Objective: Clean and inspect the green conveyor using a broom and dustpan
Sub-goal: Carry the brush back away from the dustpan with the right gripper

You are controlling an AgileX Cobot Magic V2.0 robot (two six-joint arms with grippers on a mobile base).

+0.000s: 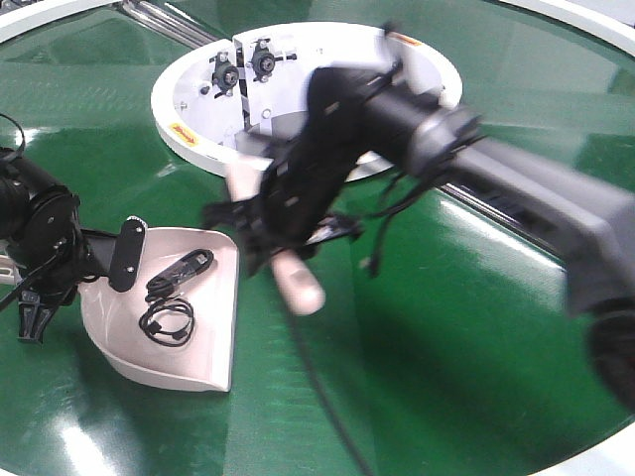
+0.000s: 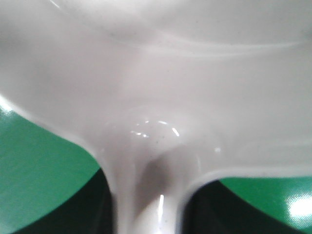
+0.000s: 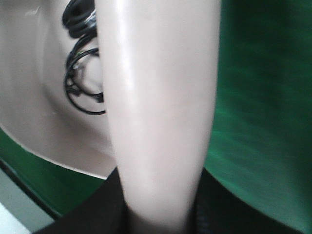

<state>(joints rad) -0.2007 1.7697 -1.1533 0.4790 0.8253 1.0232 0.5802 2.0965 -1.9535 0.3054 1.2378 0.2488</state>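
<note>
The green conveyor (image 1: pixel 446 327) runs around a white ring-shaped hub (image 1: pixel 189 129). The beige dustpan (image 1: pixel 203 342) lies on the belt at the left with coiled black cables (image 1: pixel 171 297) in it. My left gripper (image 1: pixel 111 260) is shut on the dustpan's handle, which fills the left wrist view (image 2: pixel 146 195). My right gripper (image 1: pixel 283 213), blurred, is shut on the beige broom (image 1: pixel 298 283) and holds it tilted just right of the dustpan's open lip. In the right wrist view the broom (image 3: pixel 158 97) fills the middle, with the dustpan (image 3: pixel 34 107) and the cables (image 3: pixel 80 83) to its left.
The hub's inside (image 1: pixel 258 74) holds black fittings. A silver roller seam (image 1: pixel 496 213) crosses the belt under my right arm. The conveyor's white outer rim (image 1: pixel 595 461) shows at the lower right and at the top corners.
</note>
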